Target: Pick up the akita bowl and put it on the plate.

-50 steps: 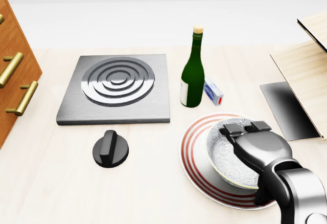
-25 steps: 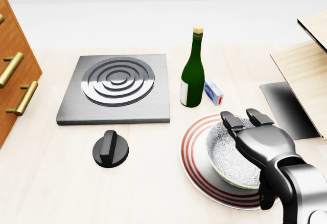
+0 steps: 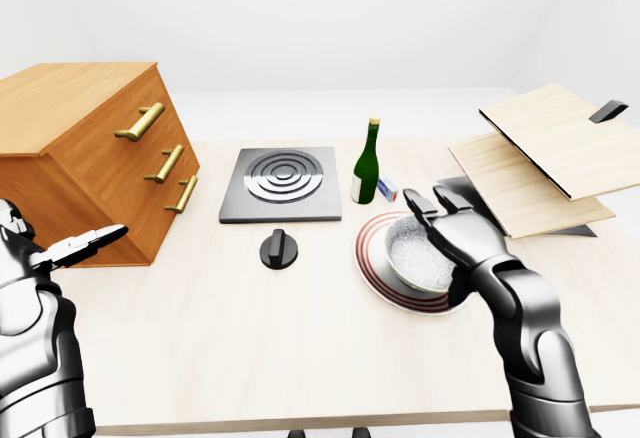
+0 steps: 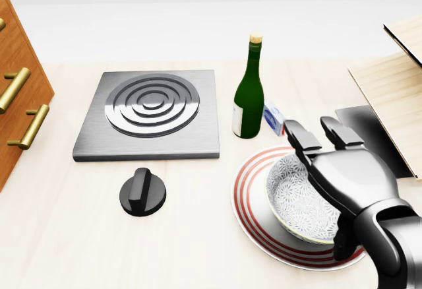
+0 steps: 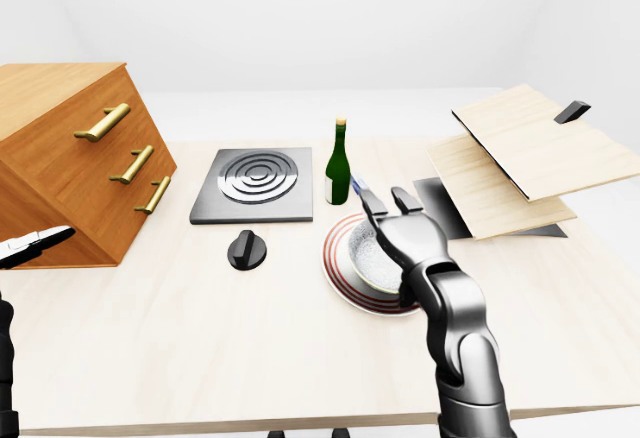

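The akita bowl [image 4: 295, 200], white with a fine grey pattern, rests upright inside the red-ringed plate [image 4: 248, 200] at the lower right of the head view. My right hand [image 4: 324, 154] hovers over the bowl's right side with its fingers [image 4: 295, 132] spread and raised; it is open and grips nothing. Part of the bowl's right rim is hidden behind the hand. My left hand [image 3: 82, 248] shows at the far left of the left-eye view, open and away from the bowl and plate.
A green bottle [image 4: 248, 97] and a small white box [image 4: 275, 119] stand just above the plate. A steel hob [image 4: 150, 114] and black knob [image 4: 142, 192] lie to the left. A wooden drawer cabinet [image 3: 90, 158] sits far left, leaning boards [image 3: 540, 158] at right.
My right hand has let go of the bowl's rim, opened and lifted up the view. The bowl stays on the plate.
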### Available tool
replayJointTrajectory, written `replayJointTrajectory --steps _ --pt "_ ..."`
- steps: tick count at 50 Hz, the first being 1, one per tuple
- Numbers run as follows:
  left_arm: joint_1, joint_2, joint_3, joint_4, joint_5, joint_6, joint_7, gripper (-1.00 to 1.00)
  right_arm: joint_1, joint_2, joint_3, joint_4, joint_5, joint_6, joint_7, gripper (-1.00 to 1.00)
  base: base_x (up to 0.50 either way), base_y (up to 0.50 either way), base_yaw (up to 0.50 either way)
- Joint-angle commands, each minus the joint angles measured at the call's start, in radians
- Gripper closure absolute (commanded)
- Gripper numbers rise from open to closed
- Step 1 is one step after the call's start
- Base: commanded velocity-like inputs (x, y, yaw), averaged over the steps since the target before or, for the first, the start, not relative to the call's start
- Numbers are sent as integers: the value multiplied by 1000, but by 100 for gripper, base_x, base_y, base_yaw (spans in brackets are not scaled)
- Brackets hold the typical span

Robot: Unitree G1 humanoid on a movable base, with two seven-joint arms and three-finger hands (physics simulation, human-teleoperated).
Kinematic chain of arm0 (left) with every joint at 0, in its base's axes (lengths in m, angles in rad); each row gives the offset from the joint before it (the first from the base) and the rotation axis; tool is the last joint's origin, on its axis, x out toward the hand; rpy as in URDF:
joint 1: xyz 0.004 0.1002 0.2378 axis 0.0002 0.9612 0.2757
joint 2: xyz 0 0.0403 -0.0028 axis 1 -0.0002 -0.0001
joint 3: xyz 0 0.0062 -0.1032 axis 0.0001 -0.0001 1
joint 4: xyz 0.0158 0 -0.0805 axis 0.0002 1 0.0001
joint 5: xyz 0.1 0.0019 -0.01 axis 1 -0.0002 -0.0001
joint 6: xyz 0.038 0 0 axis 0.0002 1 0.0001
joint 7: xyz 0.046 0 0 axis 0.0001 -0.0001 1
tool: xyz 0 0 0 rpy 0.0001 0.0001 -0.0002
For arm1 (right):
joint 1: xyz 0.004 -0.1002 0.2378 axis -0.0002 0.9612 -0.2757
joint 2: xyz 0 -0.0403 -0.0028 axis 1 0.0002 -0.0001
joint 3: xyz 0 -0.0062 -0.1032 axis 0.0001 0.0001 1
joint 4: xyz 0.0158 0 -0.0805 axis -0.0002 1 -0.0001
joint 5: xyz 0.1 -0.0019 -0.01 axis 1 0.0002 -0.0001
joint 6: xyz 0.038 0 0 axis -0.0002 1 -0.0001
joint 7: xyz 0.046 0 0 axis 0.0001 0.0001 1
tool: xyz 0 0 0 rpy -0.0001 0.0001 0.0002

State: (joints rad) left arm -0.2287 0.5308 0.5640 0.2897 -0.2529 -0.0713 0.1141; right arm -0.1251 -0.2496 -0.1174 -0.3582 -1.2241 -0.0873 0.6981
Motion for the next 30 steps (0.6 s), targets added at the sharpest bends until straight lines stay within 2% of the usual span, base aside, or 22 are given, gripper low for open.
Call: replayJointTrajectory --steps 1,4,10,12,13,18,20,22,28,30 --pt "-3 0 -1 3 2 -1 1 -100 42 31 -12 -237 78 0 0 -100 0 0 0" --pt "-4 0 -3 10 2 -6 1 -100 43 35 -15 -291 99 0 0 -100 0 0 0" --pt "-1 -1 -4 0 3 -1 2 -100 14 21 -44 -391 155 0 0 -100 0 0 0" --pt "1 -2 -2 -5 1 3 1 -100 8 -8 -50 -412 179 0 0 -100 0 0 0" --pt "1 -2 -1 -6 1 4 0 -100 -10 -53 -42 -425 198 0 0 -99 0 0 0" --pt "-1 -2 -1 -1 1 3 0 -100 -44 -173 -14 -469 251 0 0 -100 0 0 0" --pt "-1 -2 -1 -1 1 2 0 -100 -52 -201 -5 -479 262 3 0 -100 0 0 0" --pt "2 -2 1 -7 -1 7 1 -100 -74 -244 8 -498 280 55 0 -100 0 0 0" --pt "4 -2 3 -13 -1 11 1 -100 -147 -340 47 -527 323 175 0 -100 0 0 0" --pt "5 -3 4 -15 -1 13 1 -100 -167 -366 58 -533 336 175 0 -100 0 0 0"
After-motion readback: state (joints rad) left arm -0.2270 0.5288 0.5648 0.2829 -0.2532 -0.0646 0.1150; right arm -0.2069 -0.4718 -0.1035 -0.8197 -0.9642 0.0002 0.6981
